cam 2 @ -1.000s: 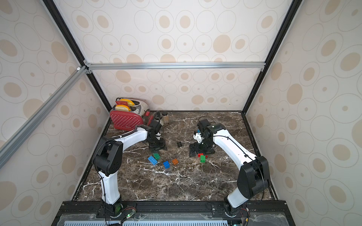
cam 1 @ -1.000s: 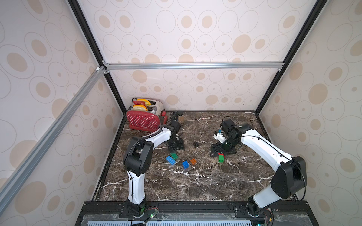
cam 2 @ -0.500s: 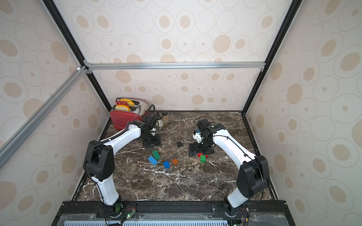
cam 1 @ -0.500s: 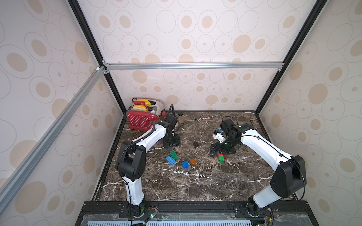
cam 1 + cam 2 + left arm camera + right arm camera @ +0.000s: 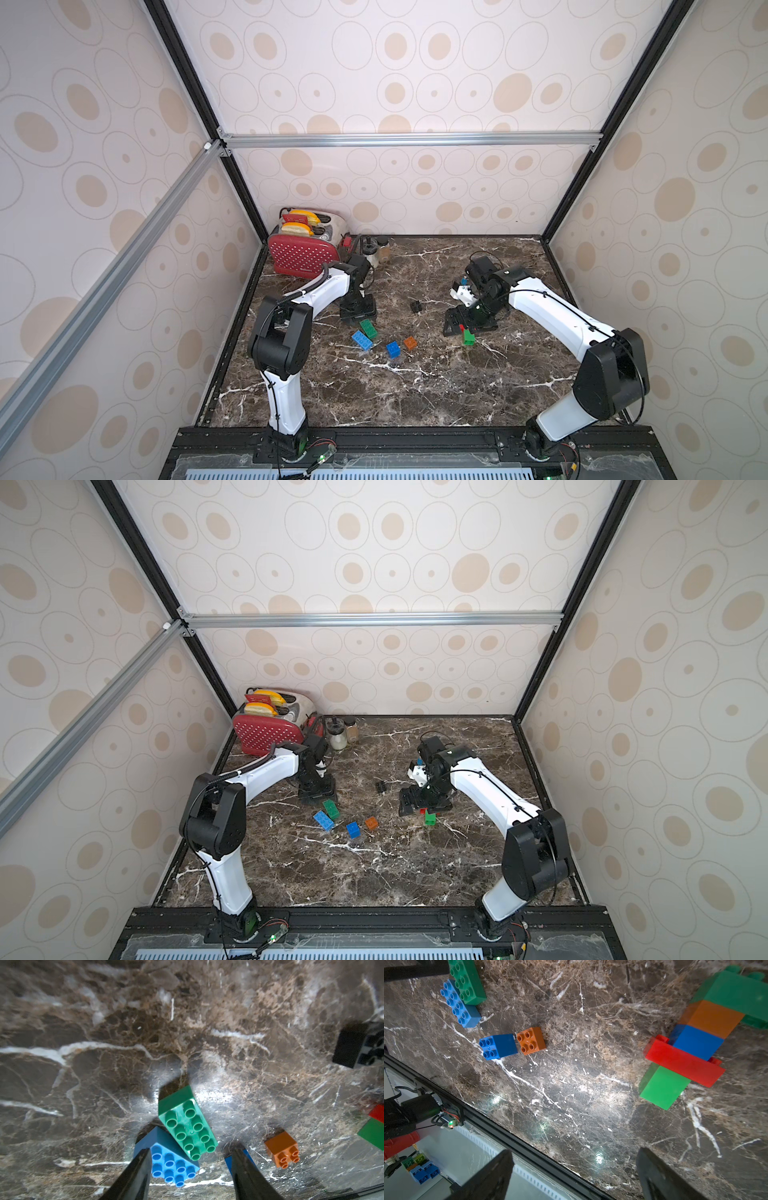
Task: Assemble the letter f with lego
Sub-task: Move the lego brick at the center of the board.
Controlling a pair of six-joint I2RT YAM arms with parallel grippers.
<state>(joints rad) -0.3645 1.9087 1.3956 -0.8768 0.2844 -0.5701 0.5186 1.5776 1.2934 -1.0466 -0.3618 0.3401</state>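
Loose lego lies mid-table: a green oblong brick [image 5: 368,328] [image 5: 187,1126] against a blue oblong brick [image 5: 362,340] [image 5: 172,1165], a blue square brick [image 5: 393,349], an orange square brick [image 5: 410,342] [image 5: 282,1149] and a black brick [image 5: 416,306] [image 5: 359,1045]. A joined stack of green, orange, blue, red and green bricks [image 5: 691,1043] lies flat, its green end [image 5: 468,336] showing under my right gripper [image 5: 468,326] [image 5: 575,1152], which is open and empty. My left gripper [image 5: 357,313] [image 5: 191,1149] hovers part open by the far end of the green oblong brick, holding nothing.
A red dotted toaster [image 5: 301,255] and small jars [image 5: 376,249] stand at the back left corner. The table's black front edge [image 5: 529,1147] runs well away from the right gripper. Several spare bricks [image 5: 421,1169] lie beyond that edge. Patterned walls close in three sides.
My left gripper has shifted a little to the left and towards the green oblong brick. The right arm has stayed nearly still. No brick has moved.
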